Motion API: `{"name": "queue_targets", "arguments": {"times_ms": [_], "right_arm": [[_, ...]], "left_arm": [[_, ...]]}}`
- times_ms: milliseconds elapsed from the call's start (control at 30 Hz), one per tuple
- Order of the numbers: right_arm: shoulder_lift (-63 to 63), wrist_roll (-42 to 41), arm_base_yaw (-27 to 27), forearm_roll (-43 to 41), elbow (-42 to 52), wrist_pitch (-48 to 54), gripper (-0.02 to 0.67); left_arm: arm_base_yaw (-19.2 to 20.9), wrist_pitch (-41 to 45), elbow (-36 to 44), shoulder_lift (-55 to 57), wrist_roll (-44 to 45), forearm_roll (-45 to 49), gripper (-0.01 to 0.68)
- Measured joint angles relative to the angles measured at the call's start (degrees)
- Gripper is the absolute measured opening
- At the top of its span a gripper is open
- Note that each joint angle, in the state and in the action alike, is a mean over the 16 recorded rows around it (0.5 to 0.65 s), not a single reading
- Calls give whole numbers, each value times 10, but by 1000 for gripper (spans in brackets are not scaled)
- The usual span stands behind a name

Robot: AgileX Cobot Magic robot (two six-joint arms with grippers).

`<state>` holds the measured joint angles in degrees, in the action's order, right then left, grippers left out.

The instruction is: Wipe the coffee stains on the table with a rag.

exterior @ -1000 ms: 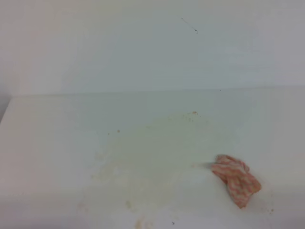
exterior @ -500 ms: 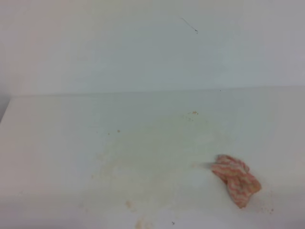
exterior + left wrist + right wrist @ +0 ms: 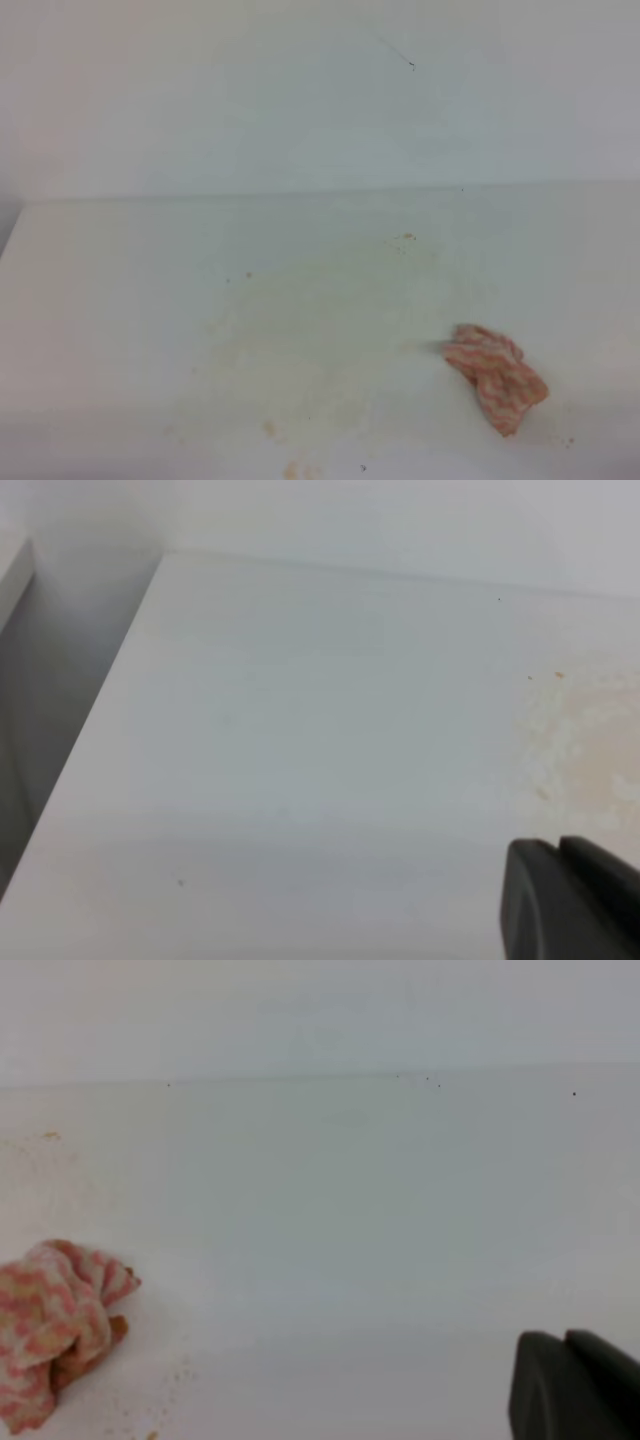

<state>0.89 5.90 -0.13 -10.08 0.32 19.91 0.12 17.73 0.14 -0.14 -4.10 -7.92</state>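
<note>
1. The small wadded pink-and-white striped rag [image 3: 496, 376] lies loose on the plain white table [image 3: 100, 300], right of the faint tan coffee stains [image 3: 300, 330]; nothing holds it.
2. The right gripper [image 3: 575, 1385] is closed and empty, well away from the rag, so a descent with jaws together would only shove the cloth.
3. The left gripper [image 3: 570, 900] appears closed and empty too.
4. Risk: the pale stain edges are hard to see, so patches may be missed.
</note>
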Motion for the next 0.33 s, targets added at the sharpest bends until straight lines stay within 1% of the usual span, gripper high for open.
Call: {"name": "queue_targets", "arguments": {"times_ms": [333], "right_arm": [[0, 0, 0, 0, 0, 0, 0]], "left_arm": [[0, 1, -1, 1, 0, 0, -2]]}}
